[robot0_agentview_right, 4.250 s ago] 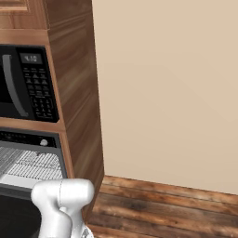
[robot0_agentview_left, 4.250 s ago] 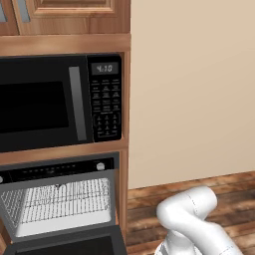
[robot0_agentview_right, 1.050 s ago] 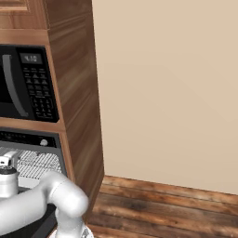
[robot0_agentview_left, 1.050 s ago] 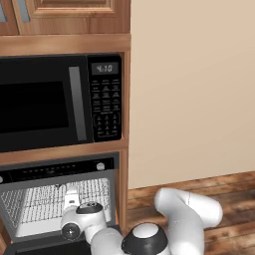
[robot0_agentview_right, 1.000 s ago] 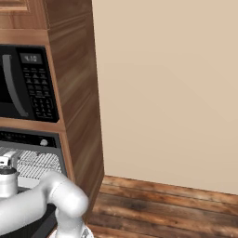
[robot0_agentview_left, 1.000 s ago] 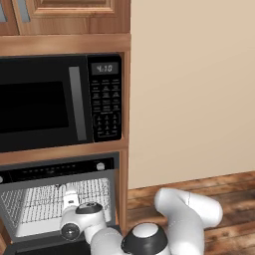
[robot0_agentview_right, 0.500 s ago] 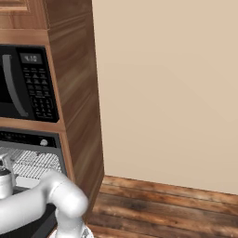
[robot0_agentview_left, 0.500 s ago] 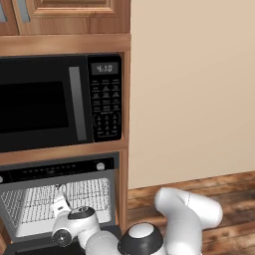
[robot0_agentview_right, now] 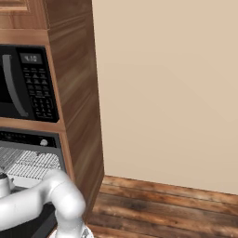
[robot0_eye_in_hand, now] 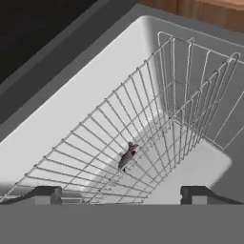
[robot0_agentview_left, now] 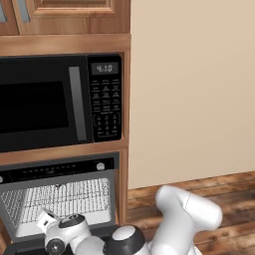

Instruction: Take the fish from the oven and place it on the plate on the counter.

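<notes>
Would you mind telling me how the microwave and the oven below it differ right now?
The microwave is shut, its dark door closed; the oven stands open, its pale cavity and wire rack exposed. The microwave has a keypad and clock; the oven has a control strip with a round knob. Both are black and built into the wooden cabinet.

Small dark fish (robot0_eye_in_hand: pixel 127 156) lies on the open oven's (robot0_agentview_left: pixel 60 199) wire rack.

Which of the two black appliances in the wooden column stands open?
The oven, the lower one: its pale cavity and wire rack are exposed. The microwave above it, with keypad and clock display, has its door shut.
</notes>
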